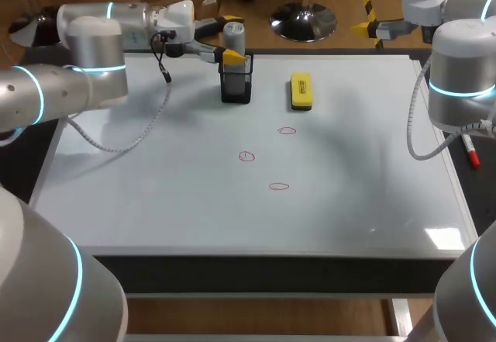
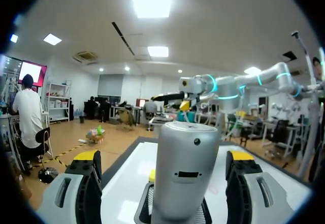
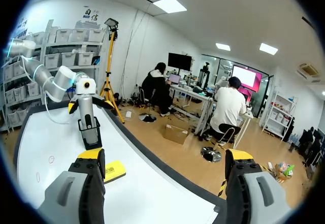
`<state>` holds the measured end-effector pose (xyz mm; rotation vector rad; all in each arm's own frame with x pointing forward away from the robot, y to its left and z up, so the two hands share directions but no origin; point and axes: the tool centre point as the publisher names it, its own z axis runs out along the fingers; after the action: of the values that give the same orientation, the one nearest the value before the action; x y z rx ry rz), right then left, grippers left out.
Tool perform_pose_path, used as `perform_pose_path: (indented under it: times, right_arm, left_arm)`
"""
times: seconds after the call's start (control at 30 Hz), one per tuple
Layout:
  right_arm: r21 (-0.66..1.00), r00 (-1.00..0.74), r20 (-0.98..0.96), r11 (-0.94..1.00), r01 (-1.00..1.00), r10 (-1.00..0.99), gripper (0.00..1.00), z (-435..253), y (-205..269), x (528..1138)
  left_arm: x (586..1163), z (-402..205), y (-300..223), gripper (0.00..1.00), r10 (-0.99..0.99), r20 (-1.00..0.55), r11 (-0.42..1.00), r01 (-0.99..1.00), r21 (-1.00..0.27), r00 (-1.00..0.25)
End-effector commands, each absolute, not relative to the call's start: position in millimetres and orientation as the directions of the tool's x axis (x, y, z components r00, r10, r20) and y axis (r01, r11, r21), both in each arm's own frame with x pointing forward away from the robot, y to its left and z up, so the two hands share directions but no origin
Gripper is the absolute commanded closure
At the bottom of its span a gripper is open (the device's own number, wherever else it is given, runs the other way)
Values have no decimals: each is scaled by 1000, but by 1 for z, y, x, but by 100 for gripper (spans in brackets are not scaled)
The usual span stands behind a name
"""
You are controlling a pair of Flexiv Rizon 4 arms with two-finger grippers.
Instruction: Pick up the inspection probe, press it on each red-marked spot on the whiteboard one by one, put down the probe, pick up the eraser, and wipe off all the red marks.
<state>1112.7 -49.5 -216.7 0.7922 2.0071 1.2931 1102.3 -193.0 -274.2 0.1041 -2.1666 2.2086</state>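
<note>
Left gripper (image 2: 163,158) stands open astride the inspection probe (image 2: 185,168), upright in its holder (image 1: 235,86) at the whiteboard's (image 1: 155,187) far edge; I judge it stiff, light and slippery, so I'd pinch the grey barrel squarely.

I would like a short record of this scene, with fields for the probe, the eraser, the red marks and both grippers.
probe: upright in the black holder, on the whiteboard's far part
left gripper: open, one finger on each side of the probe, gaps visible
right gripper: open, holding nothing
eraser: flat on the whiteboard, right of the holder
red marks: three, none wiped
</note>
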Motion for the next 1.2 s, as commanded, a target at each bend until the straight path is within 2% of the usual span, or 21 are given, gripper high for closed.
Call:
perform_pose_path:
  times: [0.03,0.33,0.37,0.4,0.43,0.47,0.5,1.2]
  right_arm:
    - [927,-632,-174,343,155,756,0,-217,-50,1113]
    - [927,-632,-174,343,155,756,0,-217,-50,1113]
    - [927,-632,-174,343,155,756,0,-217,-50,1113]
    - [927,-632,-174,343,155,756,0,-217,-50,1113]
    - [927,-632,-174,343,155,756,0,-217,-50,1113]
    - [927,-632,-174,343,155,756,0,-217,-50,1113]
    - [927,-632,-174,343,155,756,0,-217,-50,1113]
    - [927,-632,-174,343,155,756,0,-217,-50,1113]
  left_arm:
    - [1101,-276,-197,0,-21,80,-19,-79,-997,-997]
    - [1098,-275,-200,0,-21,78,-10,-78,-997,-997]
    - [1097,-274,-199,3,-21,77,-10,-77,-997,-997]
    - [1097,-274,-199,24,-22,76,-9,-76,-997,-997]
    - [1098,-275,-197,57,-23,76,-9,-76,-997,-997]
    - [1099,-276,-196,82,-24,76,-9,-75,-997,-997]
    - [1099,-276,-195,100,-25,76,-10,-75,-997,-997]
    - [1080,-245,-188,100,-14,38,-28,-38,-999,-999]
